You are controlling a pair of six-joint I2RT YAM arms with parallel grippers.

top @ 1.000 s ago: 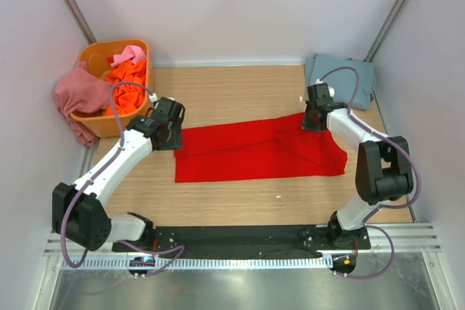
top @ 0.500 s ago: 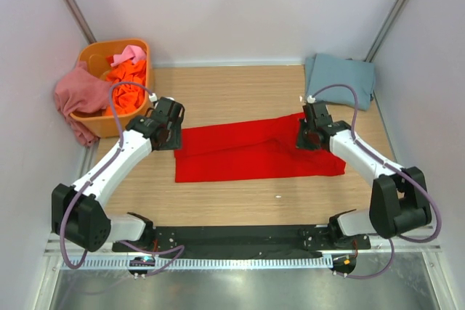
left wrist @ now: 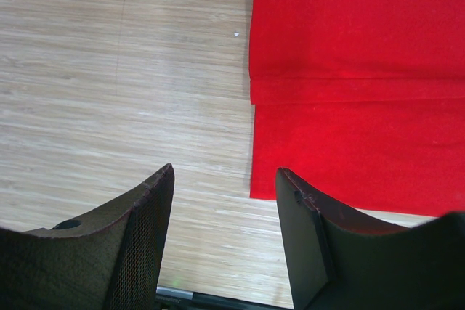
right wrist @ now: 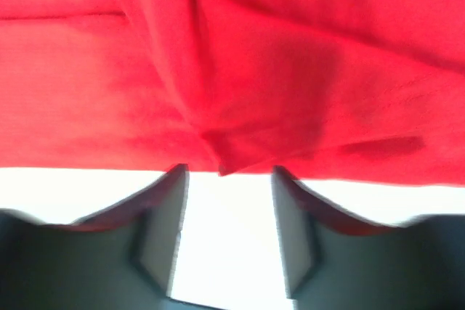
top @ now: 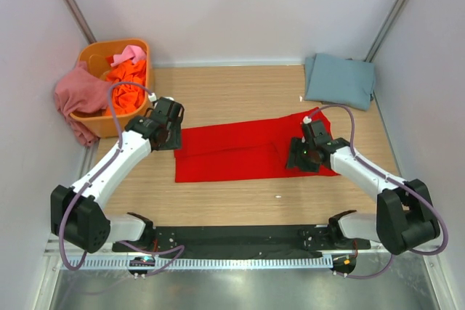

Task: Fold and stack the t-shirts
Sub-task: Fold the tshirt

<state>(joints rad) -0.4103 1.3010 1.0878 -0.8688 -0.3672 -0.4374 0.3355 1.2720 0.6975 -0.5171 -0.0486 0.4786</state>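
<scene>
T-shirts, five pieces, all soft plain cloth.

- Red t-shirt point(top: 247, 152): you have it flat at the middle of the wood-grain table point(top: 240, 92). It is folded into a long band running left to right, with a straight lengthwise fold edge and a rumpled ridge toward its right end.
- Grey-blue t-shirt point(top: 339, 80): a neat folded rectangle at the far right corner, well apart from the red one.
- Orange t-shirt point(top: 125, 81): crumpled inside the rigid orange plastic tub point(top: 91, 56) at the far left.
- Pink t-shirt point(top: 131, 54): bunched at the tub's far side.
- Dusty rose t-shirt point(top: 78, 92): draped over the tub's left rim and hanging outside.
- Left gripper point(left wrist: 225, 176): your dark fingers stand apart with nothing between them, over bare wood just beside the red band's left edge.
- Right gripper point(right wrist: 229, 172): it sits over the band's right part with its jaws apart. A raised crease of red cloth lies right at the fingertips, and as far as you can see it is not pinched.
</scene>
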